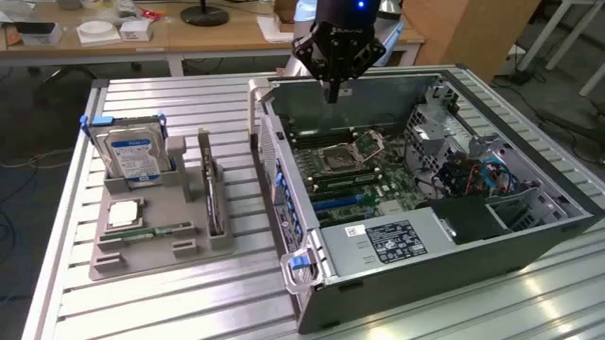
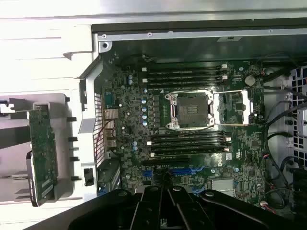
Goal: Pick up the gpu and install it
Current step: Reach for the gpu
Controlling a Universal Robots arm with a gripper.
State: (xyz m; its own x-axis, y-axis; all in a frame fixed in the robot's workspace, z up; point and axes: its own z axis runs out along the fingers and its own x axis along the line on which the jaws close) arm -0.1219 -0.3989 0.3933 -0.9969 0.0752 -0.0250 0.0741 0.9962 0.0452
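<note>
- Gripper (image 1: 333, 98) of mine, black and angular, hangs over the far end of the case with its jaws pressed together, holding nothing.
- Dark sheet-metal computer case (image 1: 426, 258) lies open on the ribbed aluminium table (image 1: 170, 304). Inside it is a green motherboard (image 1: 352, 173) with a square socket.
- Grey moulded holder (image 1: 161, 244) sits at the exterior view's left of the case.
- Silver hard drive (image 1: 132, 157) stands upright in the holder.
- The gpu (image 1: 210, 191), a thin flat card, stands on edge in the holder's slot nearest the case, well apart from me.

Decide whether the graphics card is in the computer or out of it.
Out: the graphics card stands on edge in the grey holder, beside the open computer case.
</note>
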